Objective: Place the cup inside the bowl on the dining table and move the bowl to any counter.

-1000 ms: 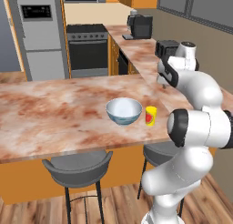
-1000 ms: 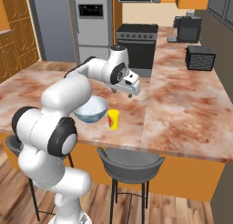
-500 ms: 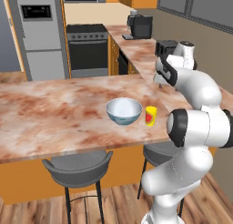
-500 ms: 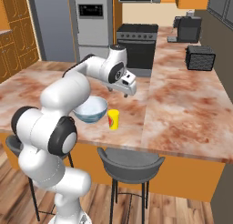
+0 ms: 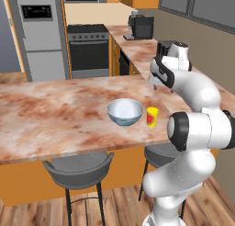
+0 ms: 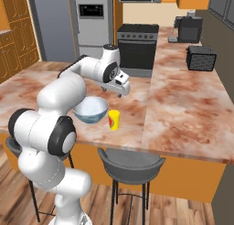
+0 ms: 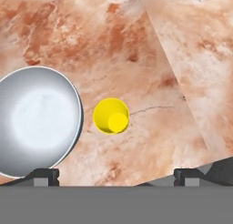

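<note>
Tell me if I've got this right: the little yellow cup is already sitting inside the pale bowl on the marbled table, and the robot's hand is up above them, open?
Not quite. The cup stands on the dining table beside the bowl, not inside it; the hand view shows them apart. The hand does hang above them, open.

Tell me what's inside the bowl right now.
Nothing: in the hand view the bowl shows a bare, pale glossy inside. The cup stands upright beside it on the dining table, apart from its rim. The table under the bowl is bare.
</note>
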Robot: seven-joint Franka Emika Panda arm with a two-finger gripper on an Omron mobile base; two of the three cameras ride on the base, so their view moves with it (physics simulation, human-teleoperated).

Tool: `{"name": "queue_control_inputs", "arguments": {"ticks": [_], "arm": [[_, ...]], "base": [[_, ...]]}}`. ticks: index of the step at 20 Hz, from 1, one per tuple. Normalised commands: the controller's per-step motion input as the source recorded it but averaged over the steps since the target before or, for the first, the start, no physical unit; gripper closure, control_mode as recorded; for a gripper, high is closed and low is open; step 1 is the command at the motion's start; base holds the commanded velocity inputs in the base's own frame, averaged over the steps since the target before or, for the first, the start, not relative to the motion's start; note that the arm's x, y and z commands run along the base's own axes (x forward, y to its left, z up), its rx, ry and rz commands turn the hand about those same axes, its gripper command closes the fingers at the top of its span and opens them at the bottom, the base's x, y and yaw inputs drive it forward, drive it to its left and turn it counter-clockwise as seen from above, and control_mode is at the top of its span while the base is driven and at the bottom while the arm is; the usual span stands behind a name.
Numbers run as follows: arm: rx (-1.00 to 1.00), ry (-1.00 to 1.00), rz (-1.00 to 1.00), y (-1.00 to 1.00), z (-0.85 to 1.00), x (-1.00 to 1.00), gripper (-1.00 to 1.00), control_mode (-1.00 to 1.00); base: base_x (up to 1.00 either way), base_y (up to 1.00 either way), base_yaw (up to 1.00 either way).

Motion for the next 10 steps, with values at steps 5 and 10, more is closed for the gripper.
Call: {"name": "queue_control_inputs", "arguments": {"ticks": [5,10], "arm": [[0.00,0.00,0.00,0.03,-0.20,0.01,-1.00,-1.00],[0.00,0.00,0.00,0.00,-0.16,0.02,-1.00,-1.00]], "base": [[0.00,0.00,0.00],[0.00,0.00,0.00]]}}
